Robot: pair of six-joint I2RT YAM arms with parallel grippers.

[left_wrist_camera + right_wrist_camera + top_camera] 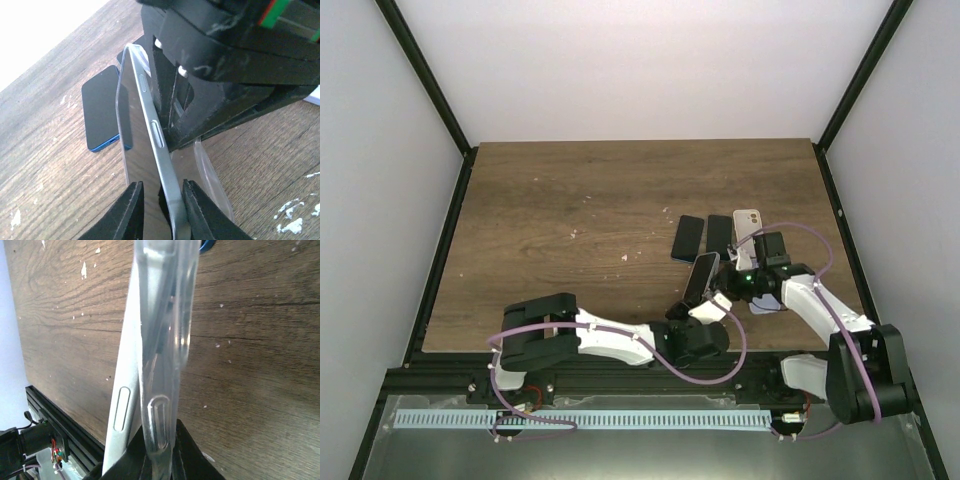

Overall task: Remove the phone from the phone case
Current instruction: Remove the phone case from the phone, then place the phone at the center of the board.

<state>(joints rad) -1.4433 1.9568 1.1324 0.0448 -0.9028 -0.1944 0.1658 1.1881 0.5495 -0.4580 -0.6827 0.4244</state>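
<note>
While the left hand pinches the phone by its near end, the phone stands on edge above the bench, its long axis pointing toward the far edge, slightly rightward; the right hand clamps the clear case, which lies against the phone's back; a dark phone lies flat just beyond.

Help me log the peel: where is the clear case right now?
In the right wrist view, the clear case stands on edge in the right pincer, alongside the phone that the left pincer grips, over the table's right half.
</note>
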